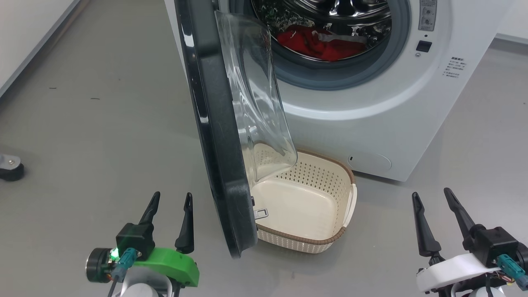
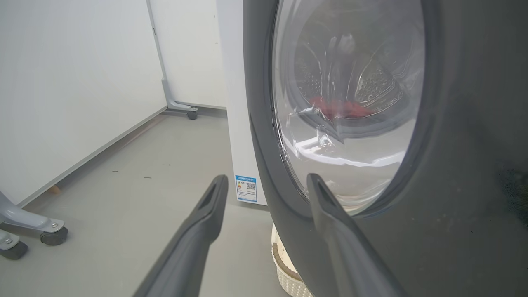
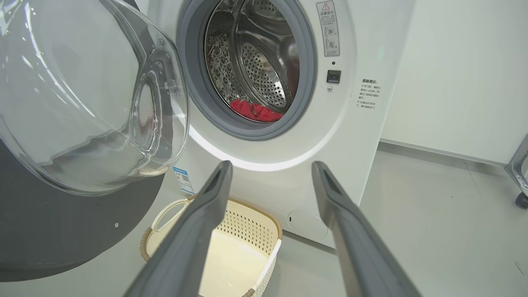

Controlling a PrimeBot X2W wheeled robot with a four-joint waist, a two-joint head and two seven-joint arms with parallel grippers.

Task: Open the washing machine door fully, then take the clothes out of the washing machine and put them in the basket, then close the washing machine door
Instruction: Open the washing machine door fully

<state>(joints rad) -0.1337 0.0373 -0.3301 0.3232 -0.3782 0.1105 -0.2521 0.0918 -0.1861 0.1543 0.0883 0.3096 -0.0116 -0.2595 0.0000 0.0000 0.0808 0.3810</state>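
Note:
The white washing machine [image 1: 371, 119] stands ahead with its black-rimmed door [image 1: 214, 136] swung partly out toward me, glass bowl facing right. Red clothes [image 1: 317, 43] lie in the steel drum, also visible in the right wrist view as red clothes [image 3: 255, 111]. The cream basket [image 1: 348, 206] sits on the floor under the opening, partly behind the door. My left gripper [image 1: 171, 200] is open, low and left of the door's edge; in the left wrist view the door [image 2: 453, 206] is close ahead. My right gripper [image 1: 433, 196] is open, right of the basket [image 3: 243, 231].
Grey floor [image 1: 103, 123] spreads to the left, with a white wall panel along it. A castor foot [image 1: 10, 167] sits at the far left, and more wheeled legs [image 2: 45, 231] show in the left wrist view. Another castor [image 3: 522, 198] stands at the far right.

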